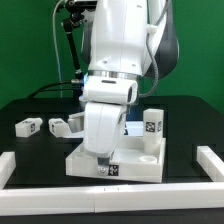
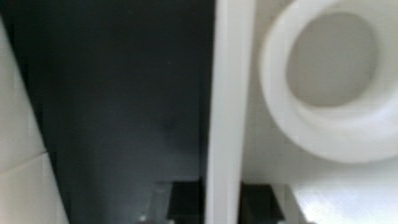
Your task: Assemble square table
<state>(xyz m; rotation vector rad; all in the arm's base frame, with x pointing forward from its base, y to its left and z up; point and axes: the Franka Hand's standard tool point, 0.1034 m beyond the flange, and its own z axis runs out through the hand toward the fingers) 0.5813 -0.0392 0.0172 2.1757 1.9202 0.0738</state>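
Though barely begun, shows one leg [image 1: 152,124] upright, seemingly fitted, at two o'clock on the slab [image 1: 140,166], set at the table's [image 1: 40,152] six o'clock. Leaves other legs [image 1: 28,126] loose at ten o'clock. Pinches the slab's six o'clock rim with the gripper [image 1: 104,160] almost closed.

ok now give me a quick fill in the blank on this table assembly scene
1. The gripper is ___ on the square tabletop's rim.
2. The leg at the exterior view's right stands ___.
3. The tabletop's recess in the wrist view is ___ in shape.
4. The table is ___ in colour.
Missing words: shut; upright; round; black.
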